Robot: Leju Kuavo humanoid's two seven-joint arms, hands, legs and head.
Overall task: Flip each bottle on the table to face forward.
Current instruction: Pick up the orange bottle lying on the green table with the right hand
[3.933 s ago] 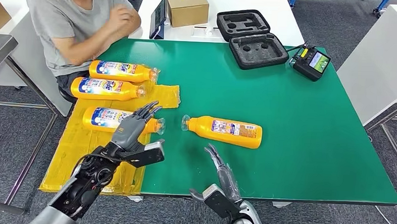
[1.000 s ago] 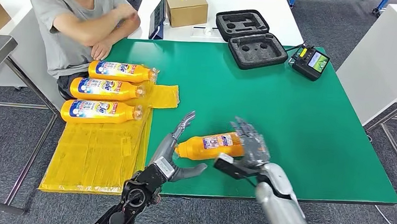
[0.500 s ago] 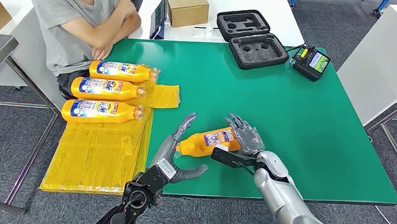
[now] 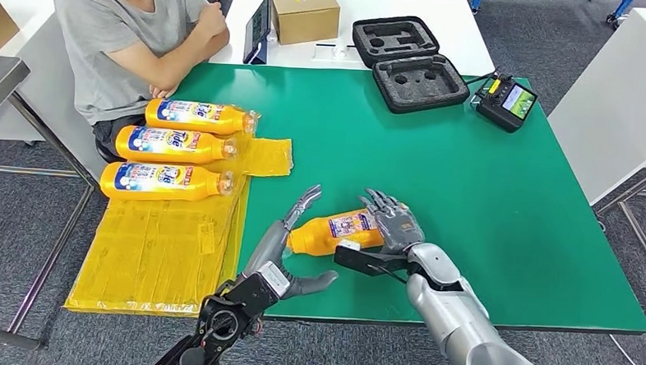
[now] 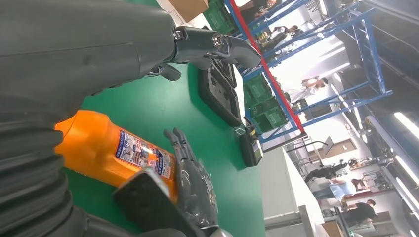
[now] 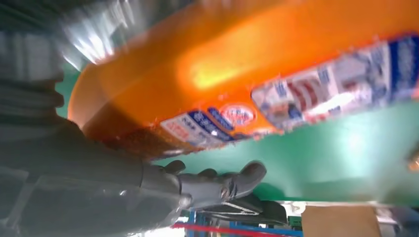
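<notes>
Three orange bottles (image 4: 195, 115) (image 4: 169, 144) (image 4: 159, 181) lie side by side at the far end of the yellow mat (image 4: 160, 249), blue labels up. A fourth orange bottle (image 4: 332, 231) (image 5: 113, 153) (image 6: 237, 69) lies on the green table (image 4: 483, 206) between my hands, showing its small-print label. My right hand (image 4: 392, 222) (image 5: 195, 182) rests over its base end, fingers (image 6: 207, 185) spread and straight. My left hand (image 4: 288, 247) stands open beside the bottle's neck, fingers (image 5: 217, 44) stretched out, thumb apart.
A person (image 4: 120, 34) sits with folded arms at the table's far left corner. At the far edge stand a cardboard box (image 4: 302, 10), an open black foam case (image 4: 411, 63) and a small device with a screen (image 4: 508, 100). A white table (image 4: 620, 97) stands to the right.
My left hand has left the third bottle, which now lies further left on the mat. Both hands have come to the fourth bottle, which has moved nearer and left; lately my right hand crept slightly left.
</notes>
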